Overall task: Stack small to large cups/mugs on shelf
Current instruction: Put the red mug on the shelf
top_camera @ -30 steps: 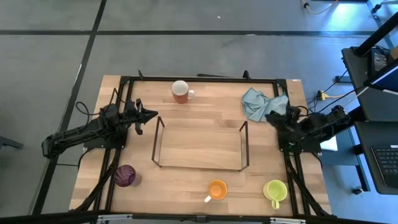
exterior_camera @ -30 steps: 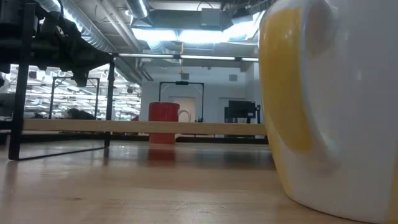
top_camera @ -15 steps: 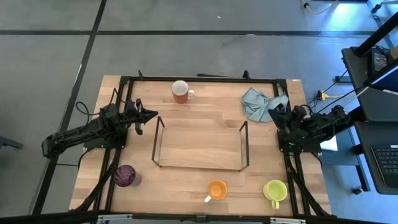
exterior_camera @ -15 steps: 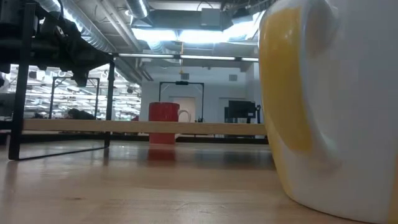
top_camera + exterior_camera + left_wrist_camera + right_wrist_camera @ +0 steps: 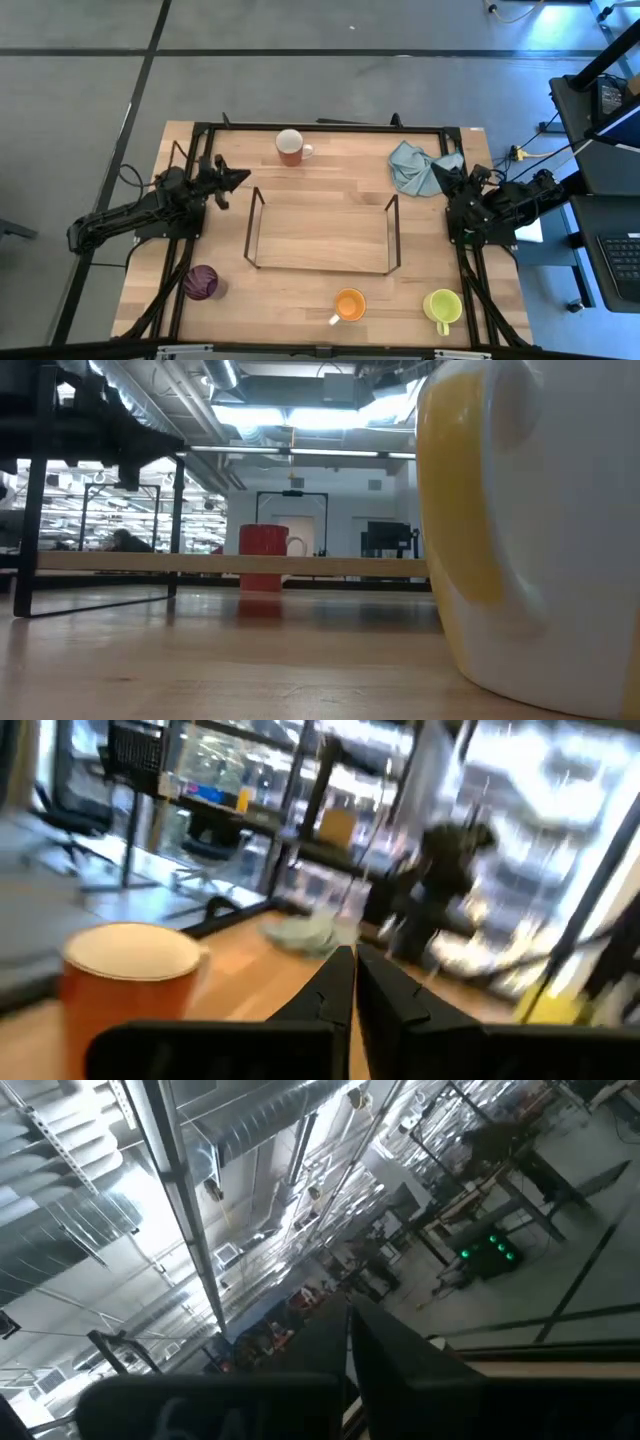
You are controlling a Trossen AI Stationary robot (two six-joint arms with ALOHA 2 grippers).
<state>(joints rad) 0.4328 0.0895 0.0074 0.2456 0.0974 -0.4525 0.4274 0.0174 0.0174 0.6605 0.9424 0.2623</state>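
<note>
The left gripper (image 5: 238, 177), fingers pressed together and empty, hovers near the brown-orange white-lined mug (image 5: 291, 147), just beside the low black wire shelf (image 5: 320, 237). The right gripper (image 5: 436, 178), likewise closed, waits beside the crumpled light blue cloth (image 5: 412, 164).

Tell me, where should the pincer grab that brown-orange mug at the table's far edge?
Probably the rim of the brown-orange mug, from above. It stands upright, mouth open, and its handle sticks out toward the light blue cloth, so pinch the wall on the side away from the handle.

Even, bright overhead light, with soft shadows on the table (image 5: 320, 290). In the low view the near orange-and-white mug (image 5: 530, 530) is out of focus and ceiling lamps glare. The left wrist view is motion-blurred.
</note>
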